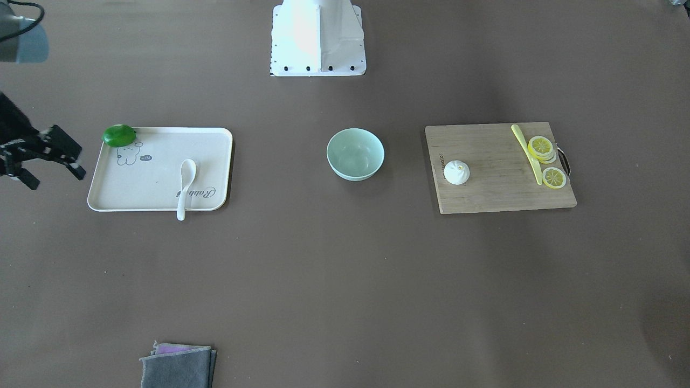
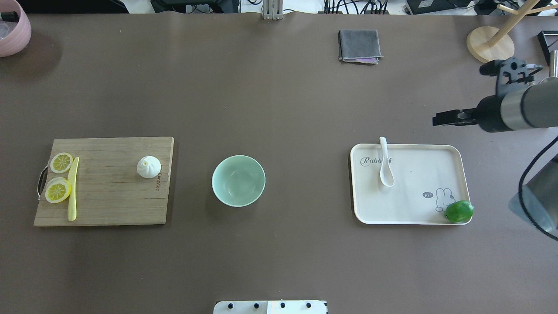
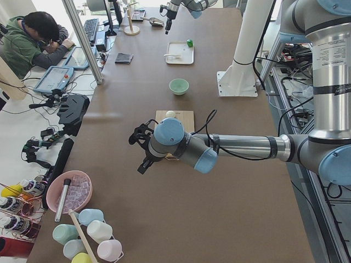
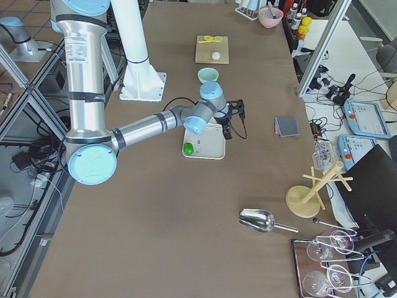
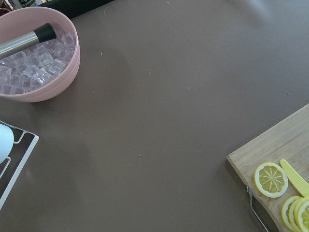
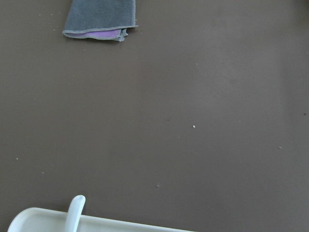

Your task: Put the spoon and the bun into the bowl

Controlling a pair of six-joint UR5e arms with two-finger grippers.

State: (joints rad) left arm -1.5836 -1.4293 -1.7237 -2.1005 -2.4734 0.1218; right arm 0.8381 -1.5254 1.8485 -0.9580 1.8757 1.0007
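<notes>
Lying on the tray: the spoon [image 2: 385,168] has its scoop on the cream tray [image 2: 418,174], and its handle reaches out over the rim on the side away from the robot.
Bun: the bun [image 2: 148,167] sits upright on the wooden cutting board [image 2: 109,196], close to the board's edge that faces the bowl.
Bowl: the mint-green bowl [image 2: 238,180] stands upright on the desk [image 2: 279,109], between board and tray and apart from both.
Right gripper: the right gripper [image 1: 54,175] hangs above the desk near the tray's outer far corner. Its fingers are apart with nothing between them, and it is clear of the spoon.
Left gripper: the left gripper [image 3: 137,155] shows only in the left side view. It is over the desk beyond the board's outer end, and I cannot tell whether its fingers are apart or together.
Board, other things: lemon slices [image 2: 61,162] and a yellow-green knife [image 2: 73,189] lie at the end away from the bun.
Tray corner: a green fruit [image 2: 459,211] lies on the rim nearest the robot.
Far desk: a folded grey cloth [image 2: 358,46] lies well apart from the tray.
</notes>
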